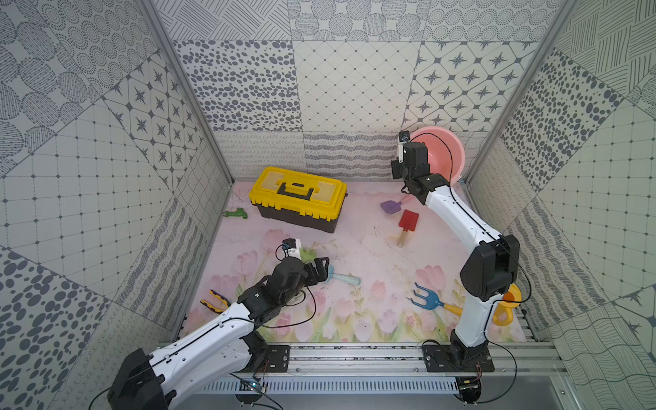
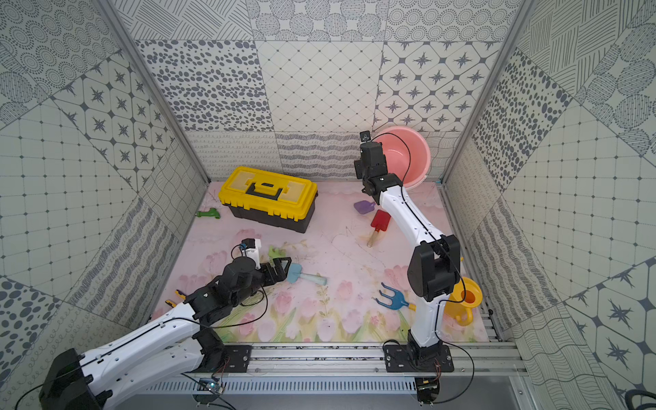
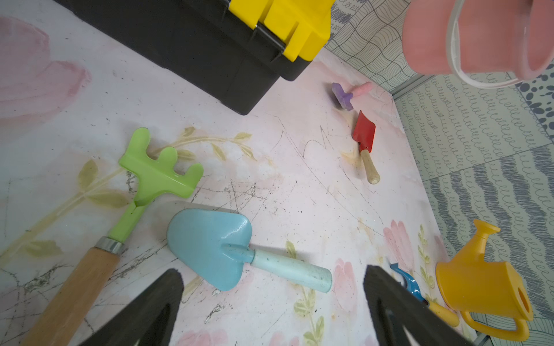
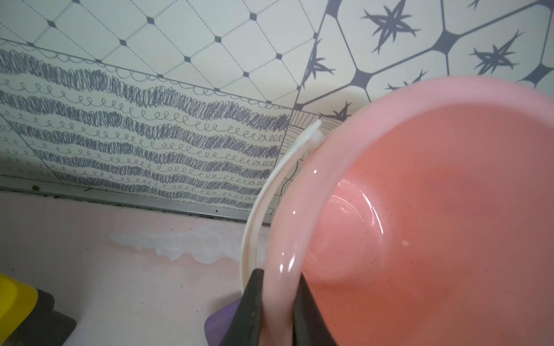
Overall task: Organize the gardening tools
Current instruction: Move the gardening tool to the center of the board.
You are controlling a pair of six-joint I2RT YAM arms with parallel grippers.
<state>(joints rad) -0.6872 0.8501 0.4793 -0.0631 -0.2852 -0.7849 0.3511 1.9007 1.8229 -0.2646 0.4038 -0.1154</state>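
My right gripper [image 4: 277, 299] is shut on the rim of a pink bucket [image 1: 443, 152], which is tilted in the back right corner. A purple scoop [image 1: 390, 206] and a red spade [image 1: 408, 220] lie just in front of it. My left gripper [image 3: 272, 269] is open well above the mat, beside the handle of a light-blue trowel [image 3: 209, 245]. A green rake [image 3: 159, 173] lies beside the trowel. A blue fork [image 1: 426, 300] and a yellow watering can [image 2: 465, 301] sit at the front right, by the right arm's base.
A yellow-lidded black toolbox [image 1: 298, 198] stands closed at the back left. A small green object [image 1: 236, 214] lies left of it. Yellow-and-black pliers [image 1: 214, 301] lie at the front left beside my left arm. Patterned walls close in three sides.
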